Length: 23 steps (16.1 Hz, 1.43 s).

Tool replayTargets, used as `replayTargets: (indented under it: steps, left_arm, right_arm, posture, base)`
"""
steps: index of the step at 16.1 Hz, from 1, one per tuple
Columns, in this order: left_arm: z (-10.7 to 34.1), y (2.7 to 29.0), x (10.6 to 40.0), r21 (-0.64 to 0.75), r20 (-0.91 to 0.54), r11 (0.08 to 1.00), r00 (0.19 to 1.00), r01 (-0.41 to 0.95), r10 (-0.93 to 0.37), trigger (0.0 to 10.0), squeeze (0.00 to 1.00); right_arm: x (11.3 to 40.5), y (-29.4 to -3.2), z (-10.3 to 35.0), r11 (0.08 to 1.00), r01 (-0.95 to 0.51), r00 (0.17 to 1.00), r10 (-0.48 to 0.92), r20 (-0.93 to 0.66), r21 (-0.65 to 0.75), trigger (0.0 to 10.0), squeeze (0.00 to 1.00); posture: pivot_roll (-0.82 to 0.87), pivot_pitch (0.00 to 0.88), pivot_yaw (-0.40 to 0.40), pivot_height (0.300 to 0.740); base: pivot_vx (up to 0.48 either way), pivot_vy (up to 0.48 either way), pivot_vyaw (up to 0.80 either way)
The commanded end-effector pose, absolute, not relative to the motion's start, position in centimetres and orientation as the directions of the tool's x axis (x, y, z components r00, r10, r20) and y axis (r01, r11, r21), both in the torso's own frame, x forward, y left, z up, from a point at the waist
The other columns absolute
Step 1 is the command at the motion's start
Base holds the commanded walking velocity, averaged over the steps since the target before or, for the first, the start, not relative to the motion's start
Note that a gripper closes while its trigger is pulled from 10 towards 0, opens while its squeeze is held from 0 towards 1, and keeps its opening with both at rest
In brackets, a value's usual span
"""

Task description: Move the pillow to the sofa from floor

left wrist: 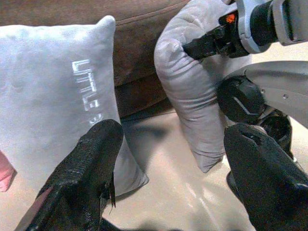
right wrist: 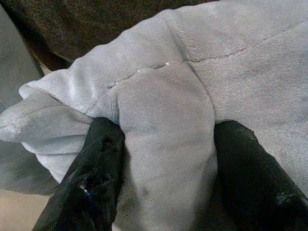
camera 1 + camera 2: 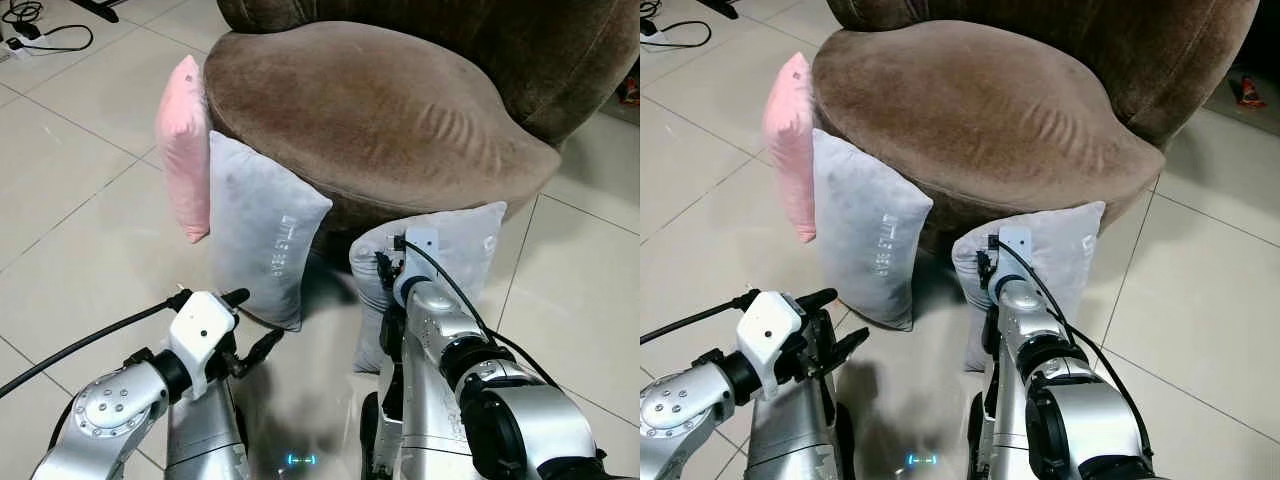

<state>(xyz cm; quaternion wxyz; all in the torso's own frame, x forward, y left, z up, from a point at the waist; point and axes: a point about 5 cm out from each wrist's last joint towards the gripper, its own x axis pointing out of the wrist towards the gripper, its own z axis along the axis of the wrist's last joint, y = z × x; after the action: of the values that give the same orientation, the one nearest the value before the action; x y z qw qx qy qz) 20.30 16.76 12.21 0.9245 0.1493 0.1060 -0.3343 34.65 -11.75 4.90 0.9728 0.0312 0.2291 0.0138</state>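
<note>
The right gripper (image 2: 166,178) pinches a plush fold of the grey pillow (image 3: 455,250) standing on the glossy tiled floor (image 3: 80,230) against the brown velvet sofa (image 3: 380,110); the left gripper (image 1: 168,173) hovers released nearby.

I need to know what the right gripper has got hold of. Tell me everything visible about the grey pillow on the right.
The grey plush pillow on the right is soft and velvety, with faint white lettering near its upper corner. It stands upright on the tiled floor, leaning against the brown sofa's front. The right gripper pinches a bunched fold of its edge between both black fingers, wrinkling the fabric there.
</note>
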Motion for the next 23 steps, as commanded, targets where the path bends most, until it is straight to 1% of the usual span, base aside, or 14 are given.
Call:
replayTargets:
  steps: [1,3,5,10,11,12,13,14,16,18,19,22,23]
  left_arm:
    - [11.9,16.5,20.1,0.19,-0.307,0.728,0.744,0.659,-0.594,10.0,0.0]
    - [11.9,16.3,20.2,0.187,-0.302,0.731,0.746,0.656,-0.593,10.0,0.0]
    - [11.9,16.3,20.3,0.189,-0.298,0.733,0.749,0.654,-0.592,10.0,0.0]
    - [11.9,16.4,20.8,0.196,-0.291,0.738,0.757,0.646,-0.585,10.0,0.0]
    - [11.9,16.5,21.0,0.199,-0.288,0.74,0.76,0.642,-0.582,10.0,0.0]
    - [11.9,16.4,21.1,0.2,-0.286,0.741,0.762,0.641,-0.581,10.0,0.0]
    - [11.9,16.4,21.2,0.2,-0.284,0.742,0.763,0.64,-0.581,10.0,0.0]
    - [11.9,16.4,21.3,0.2,-0.28,0.745,0.765,0.637,-0.579,10.0,0.0]
    - [11.8,16.2,21.6,0.199,-0.267,0.754,0.775,0.626,-0.573,10.0,0.0]
    - [11.7,15.8,22.1,0.196,-0.254,0.758,0.779,0.622,-0.573,10.0,0.0]
    - [11.7,15.6,22.4,0.193,-0.244,0.762,0.782,0.618,-0.573,10.0,0.0]
    - [11.4,15.1,23.1,0.186,-0.227,0.767,0.787,0.614,-0.574,10.0,0.0]
    - [11.3,15.1,23.4,0.189,-0.221,0.769,0.789,0.611,-0.573,10.0,0.0]
  right_arm:
    - [33.7,-12.1,3.5,0.998,-0.004,0.862,0.035,-0.506,0.063,0.0,0.0]
    - [33.7,-12.2,3.5,0.998,-0.004,0.864,0.034,-0.503,0.061,0.0,0.0]
    - [33.7,-12.3,3.5,1.0,-0.012,0.86,0.018,-0.511,0.014,0.0,0.0]
    - [33.8,-12.2,3.5,0.999,-0.017,0.86,0.029,-0.509,0.028,0.0,0.0]
    - [33.9,-12.0,3.7,0.998,-0.012,0.863,0.044,-0.504,0.067,0.0,0.0]
    - [34.0,-12.0,3.8,0.998,-0.021,0.868,0.045,-0.494,0.054,0.0,0.0]
    - [34.0,-11.9,3.9,0.997,-0.022,0.871,0.055,-0.487,0.074,0.0,0.0]
    - [34.1,-11.6,4.1,0.991,-0.023,0.877,0.083,-0.473,0.132,0.0,0.0]
    - [34.2,-10.9,4.4,0.982,-0.051,0.891,0.126,-0.435,0.18,0.0,0.0]
    - [34.1,-10.6,4.4,0.976,-0.092,0.895,0.169,-0.413,0.199,0.0,0.0]
    - [34.1,-10.6,4.5,0.971,-0.075,0.901,0.163,-0.401,0.226,0.0,0.0]
    - [34.2,-11.1,4.9,0.969,-0.061,0.93,0.142,-0.339,0.24,0.0,0.0]
    - [34.5,-11.3,5.4,0.954,-0.057,0.943,0.148,-0.297,0.293,0.0,0.0]
  posture:
    - [0.15,0.223,-0.058,0.427]
    - [0.15,0.209,-0.062,0.427]
    - [0.15,0.201,-0.063,0.427]
    - [0.15,0.192,-0.066,0.427]
    - [0.15,0.184,-0.065,0.427]
    - [0.15,0.177,-0.066,0.427]
    - [0.15,0.177,-0.066,0.427]
    - [0.14,0.163,-0.067,0.427]
    - [0.13,0.137,-0.069,0.427]
    - [0.12,0.111,-0.066,0.427]
    - [0.11,0.099,-0.065,0.427]
    - [0.08,0.059,-0.049,0.427]
    - [0.08,0.045,-0.046,0.427]
  base:
    - [0.0,0.0,0.0]
    - [0.0,0.0,0.0]
    - [0.0,0.0,0.0]
    - [0.0,0.0,0.0]
    - [0.0,0.0,0.0]
    - [0.0,0.0,0.0]
    - [0.0,0.0,0.0]
    - [0.0,0.0,0.0]
    - [0.0,0.0,0.0]
    - [0.0,0.0,0.0]
    - [0.0,0.0,0.0]
    - [0.0,0.0,0.0]
    - [0.0,0.0,0.0]
